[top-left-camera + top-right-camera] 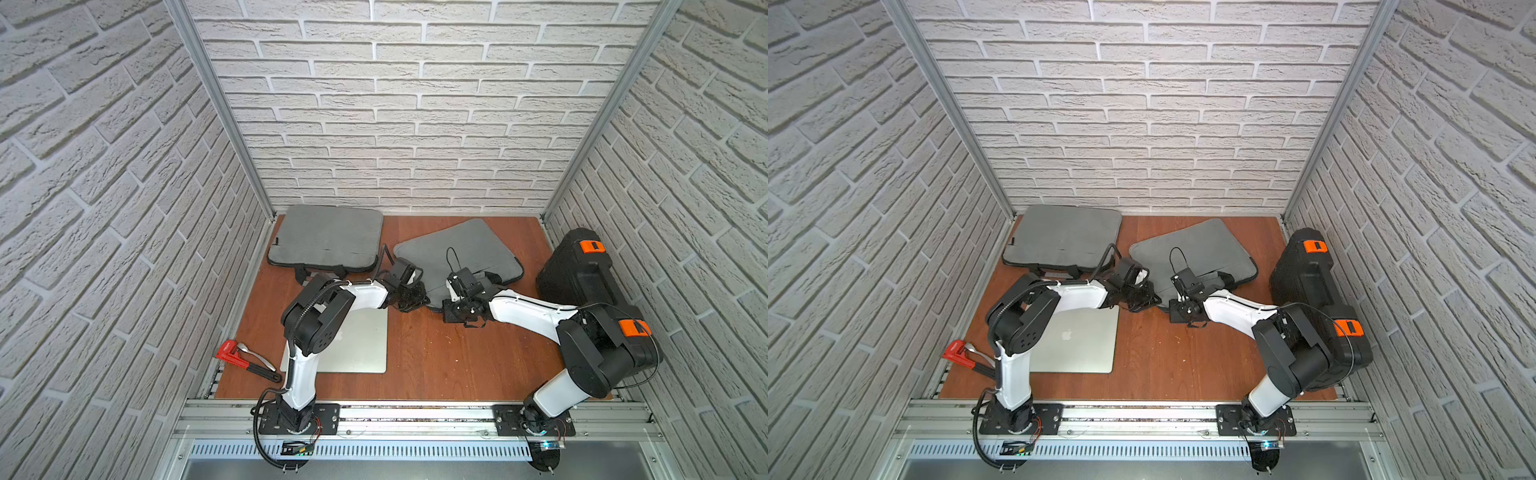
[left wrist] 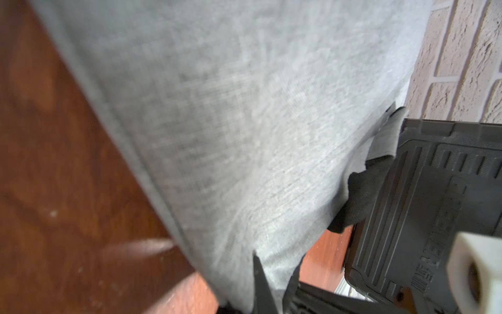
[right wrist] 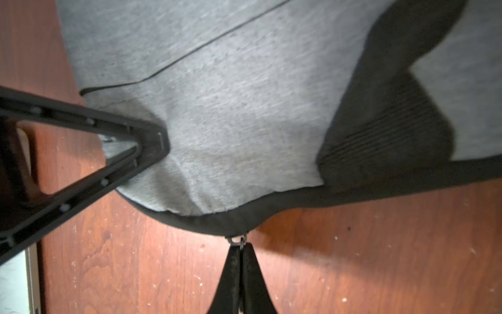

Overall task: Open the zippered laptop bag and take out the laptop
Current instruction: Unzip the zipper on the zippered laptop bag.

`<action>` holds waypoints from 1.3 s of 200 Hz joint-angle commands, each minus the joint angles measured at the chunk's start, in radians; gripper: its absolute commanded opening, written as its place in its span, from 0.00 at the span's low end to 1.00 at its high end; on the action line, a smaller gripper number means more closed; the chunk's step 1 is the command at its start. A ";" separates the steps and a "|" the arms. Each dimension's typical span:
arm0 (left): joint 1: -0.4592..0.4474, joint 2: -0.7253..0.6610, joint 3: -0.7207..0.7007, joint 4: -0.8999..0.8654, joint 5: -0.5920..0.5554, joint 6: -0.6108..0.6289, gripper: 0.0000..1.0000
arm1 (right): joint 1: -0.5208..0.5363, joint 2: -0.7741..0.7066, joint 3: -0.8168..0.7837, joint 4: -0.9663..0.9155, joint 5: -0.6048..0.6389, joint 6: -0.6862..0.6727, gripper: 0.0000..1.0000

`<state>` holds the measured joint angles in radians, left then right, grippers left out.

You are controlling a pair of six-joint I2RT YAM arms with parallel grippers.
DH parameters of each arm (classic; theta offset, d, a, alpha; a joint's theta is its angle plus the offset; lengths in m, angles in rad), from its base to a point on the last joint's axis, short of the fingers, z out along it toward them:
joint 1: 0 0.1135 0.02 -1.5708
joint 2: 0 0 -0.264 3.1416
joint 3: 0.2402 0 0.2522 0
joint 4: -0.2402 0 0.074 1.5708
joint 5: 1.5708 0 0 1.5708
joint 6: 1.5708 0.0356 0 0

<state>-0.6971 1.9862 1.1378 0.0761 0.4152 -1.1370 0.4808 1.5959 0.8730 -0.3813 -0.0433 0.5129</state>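
Nearest the lens, the left arm [image 1: 316, 320] arches over a silver laptop [image 1: 1075, 340] with an Apple logo, lying bare on the surface [image 1: 436, 365] at lower left. The left gripper [image 2: 275, 271] has its jaws closed, pinching the near corner of the grey laptop bag [image 1: 457, 253] at frame centre. The right gripper [image 3: 240, 251] has its jaws clamped on the zipper pull [image 3: 237, 240]. Raised writing on the black case [image 1: 582, 270] at right is unreadable.

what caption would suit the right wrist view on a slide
Right claw shut on the zipper pull of the laptop bag, left claw holding its fabric.
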 commanded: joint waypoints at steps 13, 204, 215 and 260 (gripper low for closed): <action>0.020 0.000 -0.033 -0.013 -0.038 0.023 0.00 | -0.060 -0.029 -0.011 -0.131 0.121 -0.048 0.06; 0.068 -0.047 -0.103 0.019 -0.036 0.011 0.00 | -0.194 -0.048 0.035 -0.192 0.233 -0.141 0.06; 0.070 -0.047 -0.105 0.019 -0.038 0.011 0.00 | -0.201 -0.047 0.036 -0.194 0.237 -0.146 0.05; 0.073 -0.050 -0.116 0.027 -0.039 0.008 0.00 | -0.235 -0.048 0.034 -0.192 0.260 -0.159 0.05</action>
<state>-0.6678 1.9572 1.0569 0.1726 0.4515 -1.1378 0.2989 1.5780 0.8997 -0.4698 0.0753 0.3618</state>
